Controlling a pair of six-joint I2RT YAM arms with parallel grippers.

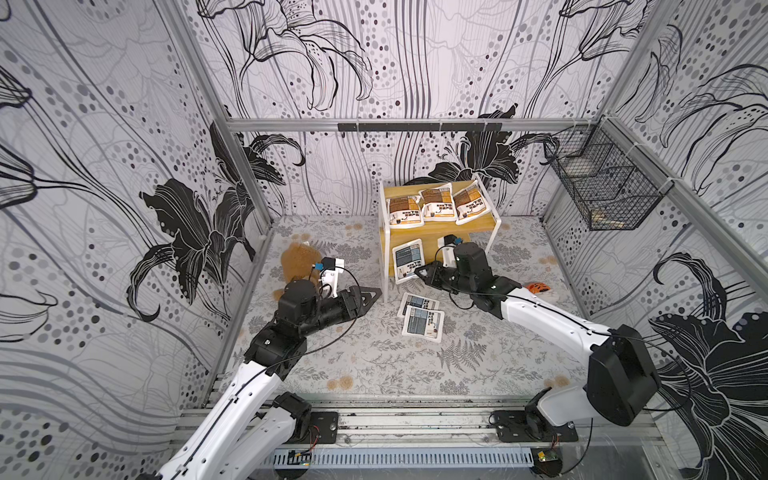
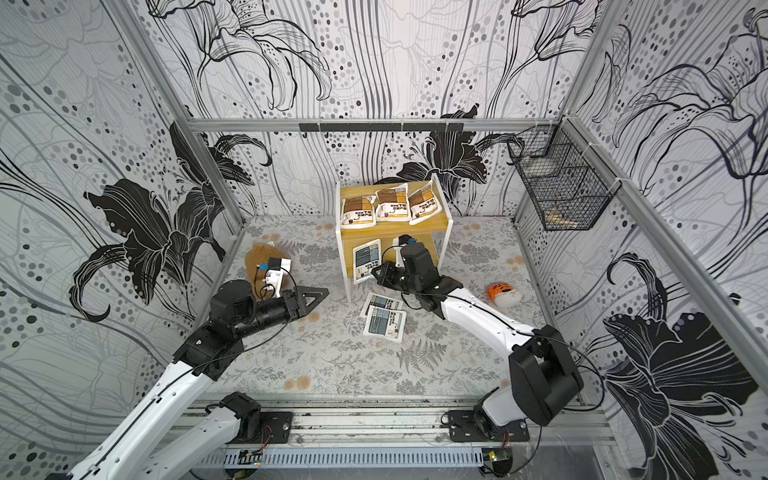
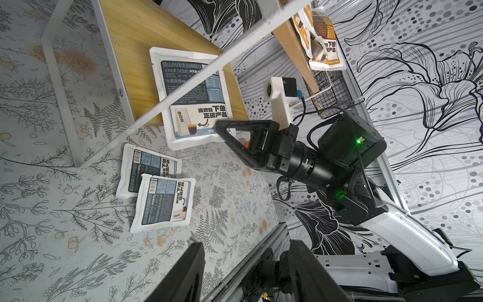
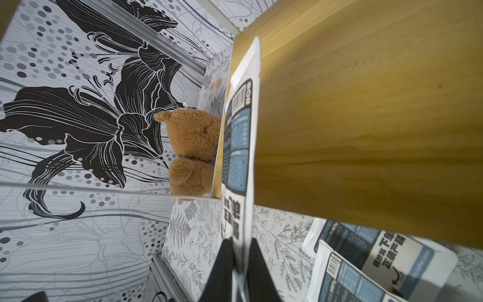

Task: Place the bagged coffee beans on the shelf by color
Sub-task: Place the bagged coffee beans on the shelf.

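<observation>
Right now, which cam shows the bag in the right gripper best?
Left wrist: the grey-blue bag shows nearly whole, label readable, right gripper at its end. Right wrist sees it edge-on; both top views show it small.

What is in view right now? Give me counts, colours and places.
orange bags: 3, white with brown-orange panels, side by side on the shelf's top board
blue bag: 1, white with grey-blue panel, on the lower board, near end overhanging
loose blue bags: 2, same colours, overlapping on the table in front of the shelf
shelf: 1, yellow boards, white frame, back of the table
bear: 1, brown plush, on the table left of the shelf
toy: 1, orange and white, on the table right of the shelf
basket: 1, black wire, on the right wall
table: 1, grey floral cover
left fingers: black, open, empty, left of the shelf
right fingers: black, shut on the blue bag's near end
</observation>
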